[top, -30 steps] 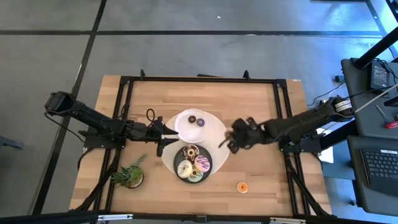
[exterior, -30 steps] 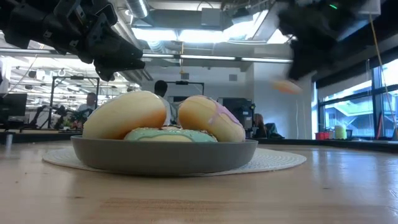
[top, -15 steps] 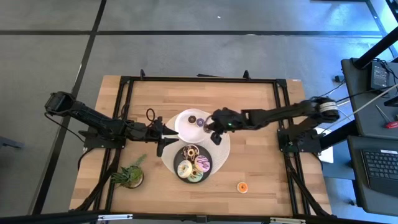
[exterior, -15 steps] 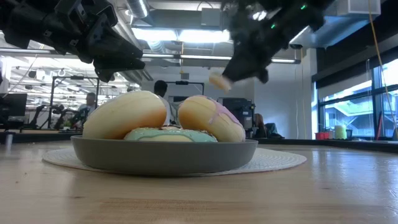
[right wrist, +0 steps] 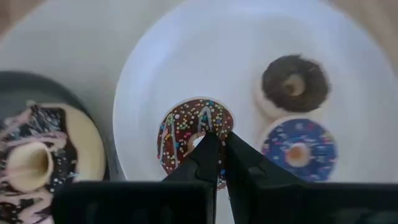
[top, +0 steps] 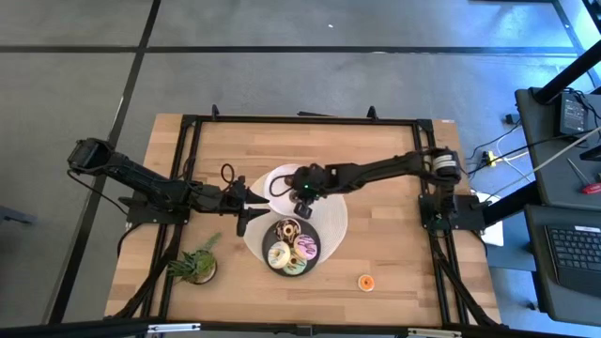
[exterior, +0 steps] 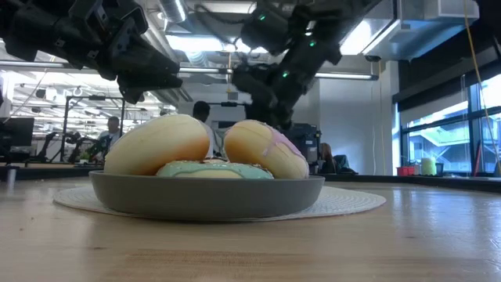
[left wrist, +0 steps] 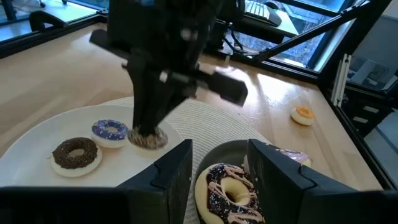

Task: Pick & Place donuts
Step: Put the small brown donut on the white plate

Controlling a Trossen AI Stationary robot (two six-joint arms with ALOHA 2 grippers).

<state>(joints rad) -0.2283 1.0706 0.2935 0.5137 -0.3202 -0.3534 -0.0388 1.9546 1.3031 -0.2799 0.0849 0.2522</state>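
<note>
A round white plate (top: 280,178) carries a tiny chocolate donut (right wrist: 294,82) and a tiny purple donut (right wrist: 298,148). My right gripper (top: 302,195) hangs over this plate, shut on a tiny brown sprinkled donut (right wrist: 194,140). Several larger iced donuts (top: 289,246) lie piled in the dark grey plate (top: 316,253). A tiny orange donut (top: 366,282) lies on the bare table near the near edge. My left gripper (top: 242,208) hovers open and idle left of both plates, with the chocolate-iced donut (left wrist: 231,186) seen between its fingers. My right gripper pinches the tiny brown donut by one side of its ring (right wrist: 219,127), coming from above and pointing down. One fingertip (right wrist: 208,138) sits at the hole, the other at the outer rim. The donut (left wrist: 148,138) is slightly tilted a little above the plate.
Both plates stand on a pale round woven mat (top: 336,221). A small green potted plant (top: 195,266) stands near the table's near left corner. A black frame (top: 300,120) runs around the table's edges. People and desks show in the room beyond.
My right gripper has swept from the table's right side toward the left, over the mat, carrying the tiny brown donut. It has come down over the white plate beside the purple donut.
</note>
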